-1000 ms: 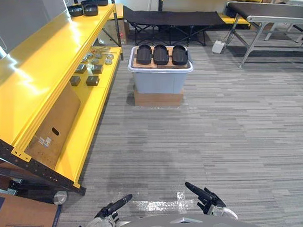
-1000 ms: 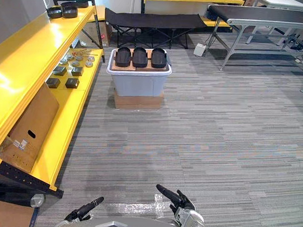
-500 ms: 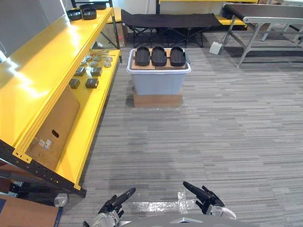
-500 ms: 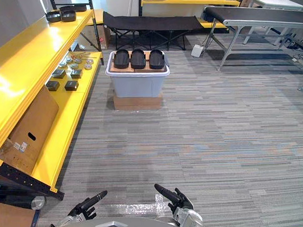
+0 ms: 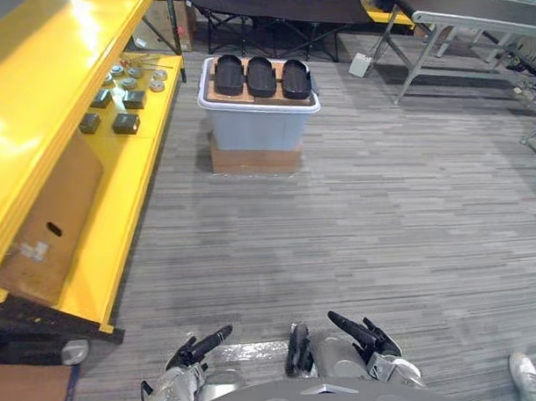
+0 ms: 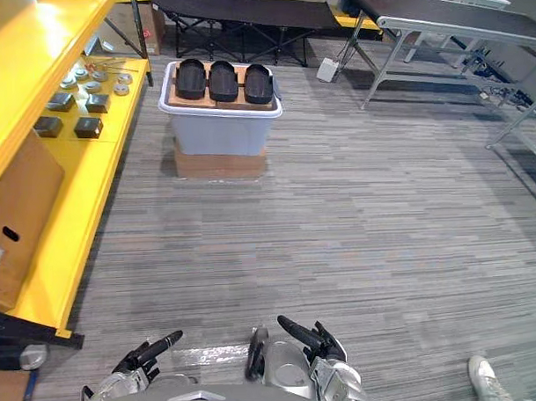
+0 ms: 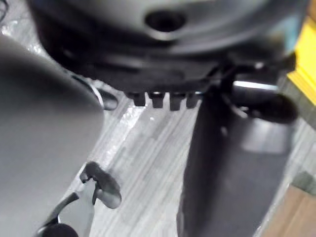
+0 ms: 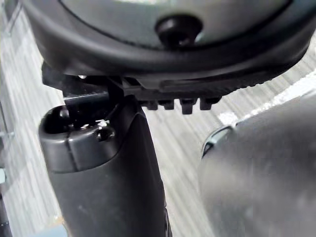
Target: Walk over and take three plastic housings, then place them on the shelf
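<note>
Carpet [image 5: 383,205] stretches from the relaxed, empty left hand [image 5: 192,350] and right hand [image 5: 368,338] to plastic housings [image 5: 261,76] far ahead: probably light, stiff; grip rims.

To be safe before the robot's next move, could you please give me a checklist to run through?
1. Three housings on the bin, side by side: ok.
2. Left hand open and empty: ok.
3. Right hand open and empty: ok.
4. Bin within reach: not ok, it stands far ahead.
5. Bare room on the shelf: ok.
6. Person's shoe off the path, low right: ok.
</note>
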`<state>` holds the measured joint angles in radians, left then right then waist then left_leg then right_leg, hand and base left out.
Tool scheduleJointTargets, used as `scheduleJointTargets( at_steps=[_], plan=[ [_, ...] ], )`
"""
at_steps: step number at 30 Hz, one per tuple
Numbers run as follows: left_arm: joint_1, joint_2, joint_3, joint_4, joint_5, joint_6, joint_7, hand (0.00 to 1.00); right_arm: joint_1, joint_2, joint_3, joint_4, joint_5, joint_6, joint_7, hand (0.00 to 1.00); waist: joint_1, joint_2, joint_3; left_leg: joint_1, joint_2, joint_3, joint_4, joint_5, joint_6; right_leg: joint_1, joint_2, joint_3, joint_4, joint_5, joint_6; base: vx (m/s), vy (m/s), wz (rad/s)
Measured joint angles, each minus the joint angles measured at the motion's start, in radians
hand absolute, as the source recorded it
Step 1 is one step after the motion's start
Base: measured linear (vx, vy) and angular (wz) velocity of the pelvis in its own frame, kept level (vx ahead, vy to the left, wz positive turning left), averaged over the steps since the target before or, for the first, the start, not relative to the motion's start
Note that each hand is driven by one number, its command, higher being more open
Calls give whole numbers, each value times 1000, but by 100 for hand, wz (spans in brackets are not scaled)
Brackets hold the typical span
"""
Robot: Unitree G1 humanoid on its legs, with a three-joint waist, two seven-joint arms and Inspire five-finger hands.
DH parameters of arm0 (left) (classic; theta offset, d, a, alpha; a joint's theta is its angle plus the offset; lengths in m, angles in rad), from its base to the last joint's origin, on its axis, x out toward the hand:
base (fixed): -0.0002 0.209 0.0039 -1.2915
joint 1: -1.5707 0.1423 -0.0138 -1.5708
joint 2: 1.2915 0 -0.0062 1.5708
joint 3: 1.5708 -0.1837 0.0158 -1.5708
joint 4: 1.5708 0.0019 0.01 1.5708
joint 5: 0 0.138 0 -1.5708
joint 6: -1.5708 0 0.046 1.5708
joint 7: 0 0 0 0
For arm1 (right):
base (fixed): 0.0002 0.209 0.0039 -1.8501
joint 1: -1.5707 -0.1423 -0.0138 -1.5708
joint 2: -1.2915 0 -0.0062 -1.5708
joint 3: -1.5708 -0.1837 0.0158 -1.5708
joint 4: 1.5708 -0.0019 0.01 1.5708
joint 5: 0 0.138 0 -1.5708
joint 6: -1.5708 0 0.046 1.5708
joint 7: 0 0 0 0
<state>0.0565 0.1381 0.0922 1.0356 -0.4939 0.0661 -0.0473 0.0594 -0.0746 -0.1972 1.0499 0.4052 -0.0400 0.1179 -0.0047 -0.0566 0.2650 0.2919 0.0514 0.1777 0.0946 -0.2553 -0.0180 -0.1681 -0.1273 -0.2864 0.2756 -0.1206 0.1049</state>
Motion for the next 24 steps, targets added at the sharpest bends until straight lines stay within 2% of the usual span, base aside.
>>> scheduleJointTargets(
  at_steps=[1, 2, 3, 4, 5, 6, 7, 9, 11, 12, 13, 14, 15, 16, 17, 18, 20, 22, 23, 24],
  plan=[
    [-1, -1, 0, -1, 9, -1, -1, 100, 11, -2, -2, 1, 0, 0, -1, 100, -3, 1, -2, -2, -2, -19, 32, -28, -3, -6, -8, 19, 20, -2, -9, 421, -252, 72],
    [2, -10, -2, -2, 27, -4, 1, 100, 30, -9, -15, 13, 3, 8, -3, 100, -11, 16, -9, -5, 4, -57, 85, -79, 0, -26, -14, 30, 116, 16, -67, 457, -284, 89],
    [28, -33, -1, -1, 28, -5, 5, 100, 43, -21, -42, 15, 6, 12, 2, 100, -29, 47, -41, -11, 36, -78, 139, -124, -14, -26, -3, 20, 161, 17, -87, 484, -263, 86],
    [40, -40, 2, 5, 19, -5, 4, 100, 46, -33, -42, 18, 3, 12, 3, 100, -32, 64, -52, -49, 46, -87, 243, -138, -54, -23, 7, 12, 169, 10, -102, 537, -218, 52],
    [31, -55, 4, 15, -10, -3, 4, 100, 42, -56, -34, 23, -1, 14, 2, 100, -25, 118, -67, -170, 92, -85, 496, -121, -113, -3, 32, 2, 167, -15, -137, 576, -190, 14],
    [31, -63, 4, 15, -16, -5, 4, 100, 33, -70, -34, 30, -7, 15, 0, 100, -19, 126, -58, -223, 120, -87, 616, -87, -155, 26, 49, 0, 142, -17, -148, 814, -228, -5],
    [32, -83, 40, 15, -38, -2, 9, 100, 18, -87, -31, 50, -18, 18, 3, 100, -19, 164, -42, -312, 186, -66, 849, -75, -156, 148, 96, -3, 60, -19, -153, 586, -155, -9],
    [35, -84, 56, 15, -46, 0, 15, 100, 16, -85, -35, 66, -42, 16, 3, 100, -18, 156, -38, -342, 183, -60, 849, -82, -145, 237, 101, -6, 1, -21, -155, 434, -80, -17],
    [29, -83, 72, -14, -45, -3, 8, 100, -10, -68, -36, 71, -43, 8, 3, 100, 3, 127, -24, -416, 121, -33, 615, -85, -119, 331, 90, 35, -97, -16, -148, 522, -58, -52],
    [29, -82, 80, -28, -46, -4, 0, 100, -28, -55, -43, 72, -43, 8, 2, 100, 6, 115, -17, -445, 94, -36, 473, -61, -109, 348, 80, 47, -119, -16, -147, 408, 40, -50],
    [28, -81, 83, -31, -46, -5, -3, 100, -37, -45, -51, 71, -43, 6, 1, 100, 6, 109, -13, -459, 79, -43, 353, -20, -109, 360, 75, 53, -134, -16, -147, 400, 66, -40],
    [28, -81, 89, -31, -48, -3, -5, 100, -36, -37, -51, 61, -41, 3, 1, 100, 11, 104, -9, -472, 63, -67, 159, 86, -103, 388, 70, 65, -166, -21, -133, 480, 169, -42],
    [27, -82, 110, -31, -50, -1, -5, 100, -25, -30, -42, 53, -38, 4, 1, 100, 19, 109, -7, -496, 65, -103, 40, 187, -113, 435, 67, 80, -190, -45, -98, 401, 190, -34],
    [27, -83, 112, -31, -50, -1, -5, 100, -23, -30, -44, 52, -35, 5, 1, 100, 20, 110, -6, -497, 65, -108, 34, 195, -112, 441, 66, 83, -192, -51, -92, 389, 223, -30],
    [25, -82, 110, -31, -49, -1, -10, 100, -22, -33, -32, 51, -37, 4, 1, 100, 29, 104, -3, -496, 60, -102, 66, 267, -78, 480, 53, 98, -186, -86, -74, 383, 251, -21],
    [24, -65, 108, -38, -48, -2, -17, 100, -22, -28, -7, 51, -41, 2, 4, 100, 31, 88, -2, -488, 35, -79, 95, 301, -33, 499, 27, 110, -170, -118, -70, 391, 238, -19],
    [6, -40, 105, -45, -45, 2, -17, 100, -38, -14, 16, 48, -47, 3, 20, 100, 29, 29, 7, -482, -6, -64, 114, 295, -15, 493, -21, 114, -117, -120, -68, 439, 226, -4],
    [-8, -29, 103, -35, -46, 21, -12, 100, -37, -5, 14, 41, -48, 6, 24, 100, 38, 13, 11, -455, -43, -50, 113, 286, 48, 415, -71, 142, 78, -116, -59, 332, 200, -6],
    [-10, -26, 102, -31, -48, 24, -10, 100, -35, -2, 14, 41, -48, 7, 24, 100, 38, 3, 12, -437, -50, -41, 107, 275, 59, 380, -90, 150, 168, -115, -54, 369, 186, -11],
    [-10, -15, 95, -23, -47, 19, -6, 100, -34, 1, 11, 37, -52, 2, 23, 100, 42, -15, 13, -383, -83, -28, 82, 259, 82, 307, -146, 154, 357, -95, -12, 446, 182, -10]
  ],
)
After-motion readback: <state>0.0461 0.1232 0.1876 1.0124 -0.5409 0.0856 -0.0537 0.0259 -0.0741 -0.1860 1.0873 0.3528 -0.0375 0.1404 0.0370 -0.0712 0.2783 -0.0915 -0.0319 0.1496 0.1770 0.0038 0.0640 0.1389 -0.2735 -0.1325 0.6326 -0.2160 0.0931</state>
